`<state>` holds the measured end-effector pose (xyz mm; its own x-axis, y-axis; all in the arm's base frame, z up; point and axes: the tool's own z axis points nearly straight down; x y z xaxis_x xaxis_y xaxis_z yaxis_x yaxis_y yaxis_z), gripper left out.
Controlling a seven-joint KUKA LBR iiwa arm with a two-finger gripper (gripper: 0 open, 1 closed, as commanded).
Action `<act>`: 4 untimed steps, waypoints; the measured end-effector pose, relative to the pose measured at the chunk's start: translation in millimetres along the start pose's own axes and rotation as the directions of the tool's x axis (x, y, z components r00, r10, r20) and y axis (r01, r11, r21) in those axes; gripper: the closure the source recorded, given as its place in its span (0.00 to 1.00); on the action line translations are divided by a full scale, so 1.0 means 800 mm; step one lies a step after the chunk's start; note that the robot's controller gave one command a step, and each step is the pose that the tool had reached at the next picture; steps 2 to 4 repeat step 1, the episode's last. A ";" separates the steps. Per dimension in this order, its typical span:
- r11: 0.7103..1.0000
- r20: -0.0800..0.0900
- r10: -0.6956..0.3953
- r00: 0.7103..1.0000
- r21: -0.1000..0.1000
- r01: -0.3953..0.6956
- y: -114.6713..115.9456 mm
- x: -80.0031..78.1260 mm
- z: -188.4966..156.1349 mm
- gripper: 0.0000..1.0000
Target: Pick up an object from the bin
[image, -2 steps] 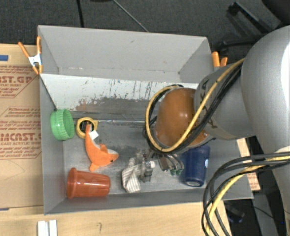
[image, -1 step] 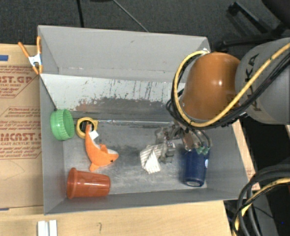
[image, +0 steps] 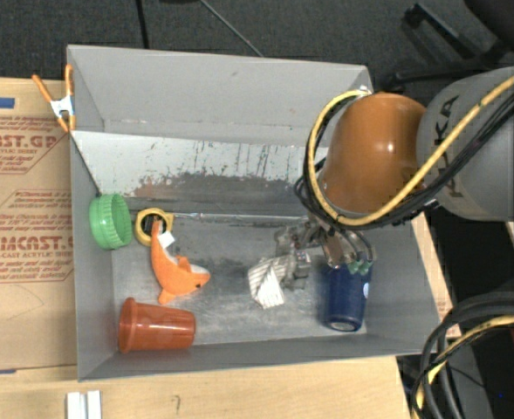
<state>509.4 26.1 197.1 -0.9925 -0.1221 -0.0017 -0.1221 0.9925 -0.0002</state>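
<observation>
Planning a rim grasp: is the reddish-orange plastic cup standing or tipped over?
Tipped over: the reddish-orange plastic cup lies on its side, its long wall facing the camera.

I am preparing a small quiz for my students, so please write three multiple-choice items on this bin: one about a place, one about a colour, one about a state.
1. Where in the bin does the green cap lie?
A) by the left wall
B) in the middle
C) by the right wall

2. What colour is the toy fish?
A) blue
B) white
C) orange

3. How does the reddish cup lie?
A) upright
B) on its side
C) upside down

Answers:
1 A, the cap rests right beside the left wall.
2 C, its body is orange.
3 B, its long side rests on the floor.
</observation>
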 end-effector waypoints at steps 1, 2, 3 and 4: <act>1.000 -0.002 -0.005 1.000 0.000 0.005 0.002 -0.013 -0.040 1.00; 1.000 -0.002 -0.005 1.000 0.000 0.005 0.002 -0.013 -0.040 1.00; 1.000 -0.002 -0.005 1.000 0.000 0.005 0.002 -0.013 -0.040 1.00; 1.000 -0.002 -0.005 1.000 0.000 0.005 0.002 -0.013 -0.040 1.00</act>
